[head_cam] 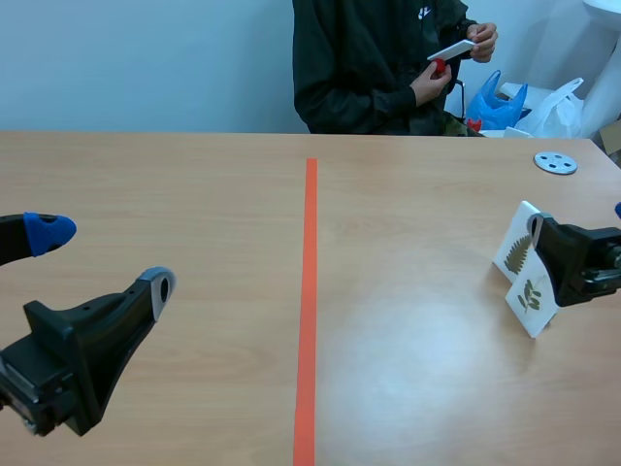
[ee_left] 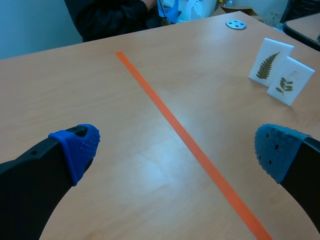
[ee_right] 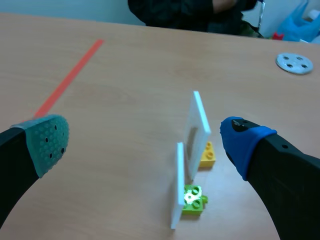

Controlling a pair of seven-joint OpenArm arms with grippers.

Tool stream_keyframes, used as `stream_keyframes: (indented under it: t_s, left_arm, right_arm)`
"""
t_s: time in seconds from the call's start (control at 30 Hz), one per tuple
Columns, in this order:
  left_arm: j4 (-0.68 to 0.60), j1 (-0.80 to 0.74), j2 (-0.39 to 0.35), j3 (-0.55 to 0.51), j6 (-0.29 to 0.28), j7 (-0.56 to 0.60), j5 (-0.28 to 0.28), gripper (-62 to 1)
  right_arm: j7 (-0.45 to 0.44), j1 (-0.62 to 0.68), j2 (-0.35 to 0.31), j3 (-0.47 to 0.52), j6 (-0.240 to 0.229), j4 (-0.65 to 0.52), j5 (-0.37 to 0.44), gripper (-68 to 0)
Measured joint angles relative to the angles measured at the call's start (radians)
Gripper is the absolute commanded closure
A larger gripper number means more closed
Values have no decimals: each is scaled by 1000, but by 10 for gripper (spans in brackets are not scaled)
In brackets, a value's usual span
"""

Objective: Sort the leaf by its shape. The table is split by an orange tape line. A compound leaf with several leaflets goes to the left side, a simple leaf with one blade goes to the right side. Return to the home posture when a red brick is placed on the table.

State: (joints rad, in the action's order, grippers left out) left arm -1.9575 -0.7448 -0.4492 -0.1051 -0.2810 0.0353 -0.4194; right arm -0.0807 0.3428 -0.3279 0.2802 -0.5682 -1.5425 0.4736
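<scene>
Two white leaf cards stand upright right of the orange tape line [head_cam: 309, 291]. The farther card [head_cam: 517, 248] shows a fern-like frond, the nearer card [head_cam: 531, 296] a small sprig with several leaflets. In the left wrist view, both cards [ee_left: 270, 62] [ee_left: 290, 81] show their faces. The right wrist view has them edge-on: the far card [ee_right: 200, 127] on a yellow brick [ee_right: 207, 154], the near card [ee_right: 177, 185] on a green brick [ee_right: 194, 199]. My right gripper [head_cam: 576, 220] [ee_right: 145, 141] is open just behind them. My left gripper [head_cam: 103, 260] [ee_left: 175, 150] hangs open low at the left.
A person [head_cam: 374, 68] sits across the table holding a white card [head_cam: 451, 49] and a small red piece [head_cam: 439, 66]. A grey disc [head_cam: 555, 162] lies at the far right. Blue and white bags [head_cam: 497, 102] sit beyond the table edge.
</scene>
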Motion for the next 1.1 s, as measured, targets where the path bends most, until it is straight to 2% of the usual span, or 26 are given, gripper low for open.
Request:
stream_keyframes:
  t_s: [0.1, 0.23, 0.37, 0.5, 0.6, 0.73, 0.87, 0.93, 1.1]
  left_arm:
    - [0, 0, 0, 0, 0, 0, 0, -623]
    - [0, 0, 0, 0, 0, 0, 0, -623]
    - [0, 0, 0, 0, 0, 0, 0, -623]
    - [0, 0, 0, 0, 0, 0, 0, -623]
    - [0, 0, 0, 0, 0, 0, 0, -623]
    - [0, 0, 0, 0, 0, 0, -1, -623]
    - [0, 0, -3, 0, -1, 0, -1, -623]
    - [0, 1, -3, 0, -1, 0, -1, -623]
    - [0, 14, -3, 0, -2, 0, -1, -623]
  right_arm:
    - [35, 48, 0, -1, -16, -97, 6, -654]
    - [124, 103, 1, -1, -13, -207, 78, -653]
    - [206, 145, 12, -1, -13, -310, 93, -653]
    - [245, 170, 40, -3, -13, -383, 98, -653]
    - [276, 174, 52, -42, -12, -394, 104, -653]
    - [323, 177, 60, -154, -12, -394, 103, -653]
    - [323, 179, 60, -245, -5, -394, 74, -653]
    - [322, 179, 72, -259, -4, -393, 42, -653]
    - [315, 179, 96, -256, -1, -393, 39, -662]
